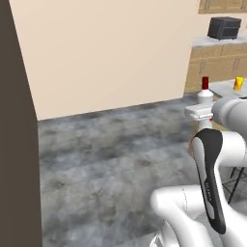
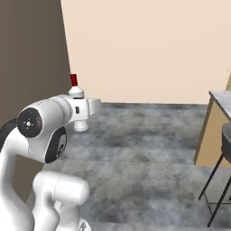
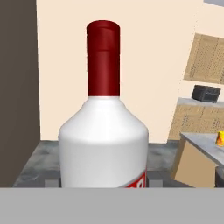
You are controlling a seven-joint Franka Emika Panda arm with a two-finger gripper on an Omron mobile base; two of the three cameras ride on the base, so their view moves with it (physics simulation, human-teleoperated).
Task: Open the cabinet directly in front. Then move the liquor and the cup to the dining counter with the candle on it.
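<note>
My gripper [image 2: 80, 113] is shut on the liquor [image 2: 74, 90], a white bottle with a red cap, and holds it upright above the floor. Up close in the hand view, the liquor [image 3: 104, 140] stands between the fingertips [image 3: 52, 181]. In the left base view the liquor [image 1: 205, 91] rises just behind the hand. The yellow candle [image 1: 238, 83] stands on the marble top of the dining counter [image 1: 222, 88], beyond the bottle to the right. From the hand, the candle [image 3: 220, 139] sits on that counter [image 3: 201, 144] at the right edge. The cup is out of view.
A black toaster [image 1: 224, 27] sits on a far counter under a light-wood wall cabinet [image 1: 222, 6]. A dark brown panel [image 1: 17, 144] stands close on the left. A black stool [image 2: 223, 140] stands beside the counter's tan side [image 2: 208, 135]. Grey floor stretches ahead to a beige wall.
</note>
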